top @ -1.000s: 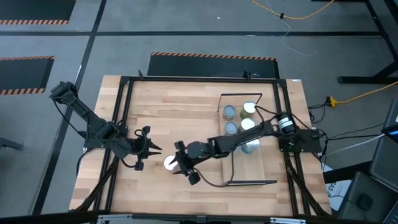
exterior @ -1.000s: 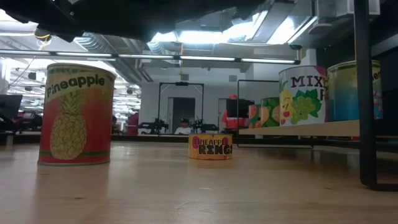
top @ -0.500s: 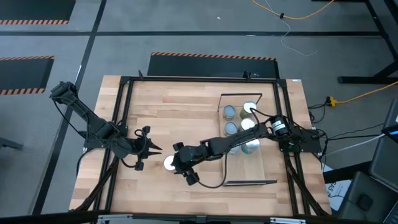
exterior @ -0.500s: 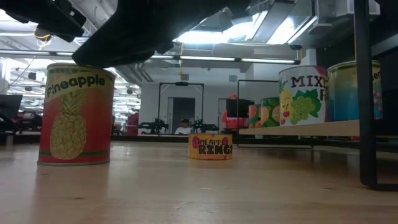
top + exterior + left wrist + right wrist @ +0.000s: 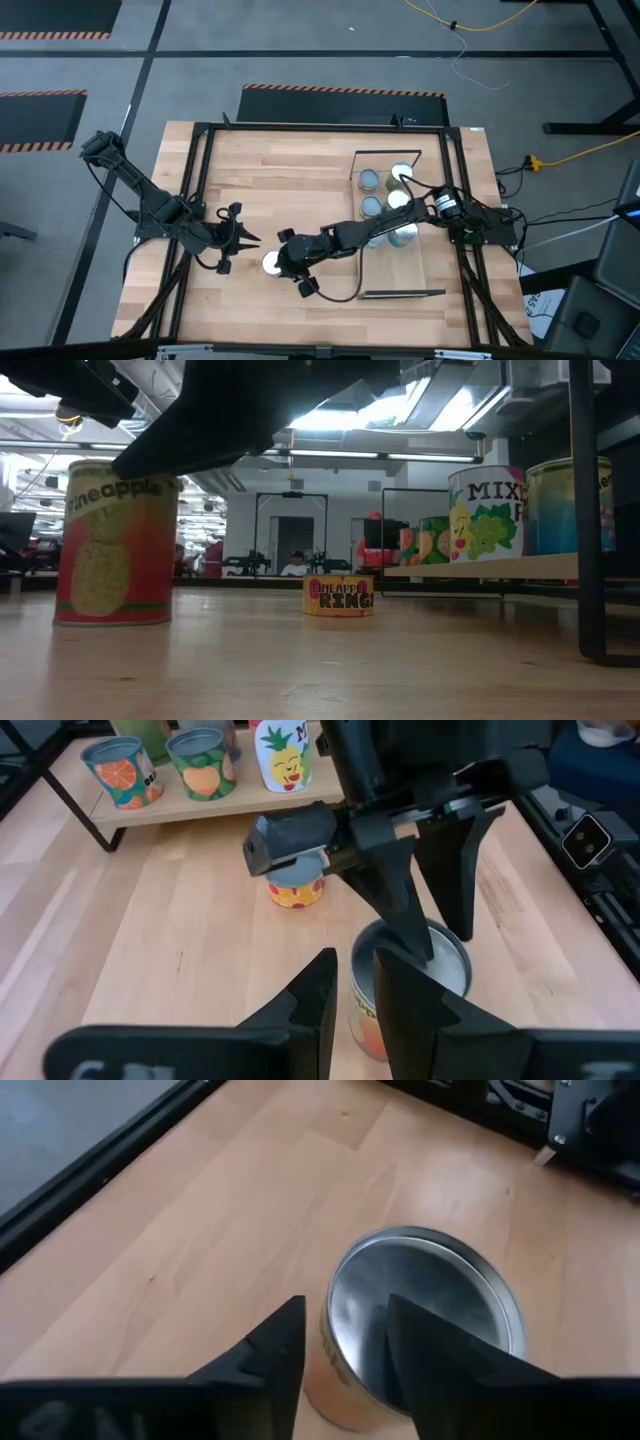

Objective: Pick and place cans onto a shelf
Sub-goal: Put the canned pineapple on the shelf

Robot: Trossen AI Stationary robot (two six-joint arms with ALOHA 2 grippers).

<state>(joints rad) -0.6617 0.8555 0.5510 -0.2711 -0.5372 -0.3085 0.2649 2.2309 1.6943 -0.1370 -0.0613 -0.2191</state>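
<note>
Right now the job looks a bit over halfway. The shelf [image 5: 405,272] lies along the counter's [image 5: 300,170] right edge, and five cans [image 5: 369,179] stand on it, bunched toward its far end; the near half of the board is bare. Two cans still show off the shelf. One is the tall pineapple can [image 5: 270,263], standing in the counter's left half, nearer the front edge and well apart from the shelf. The other is a short pineapple-ring can [image 5: 338,595], farther back on the bare wood, between the tall can and the shelf. The right hand [image 5: 430,935] is stretched across from the right side and sits down over the tall can's silvery top. Whether it has closed on the can I cannot tell. The left hand [image 5: 238,240] waits just beside that can on its left, narrowly parted and holding nothing. My read: this can is the one in hand, not yet lifted; it and the short one remain to be shelved.
</note>
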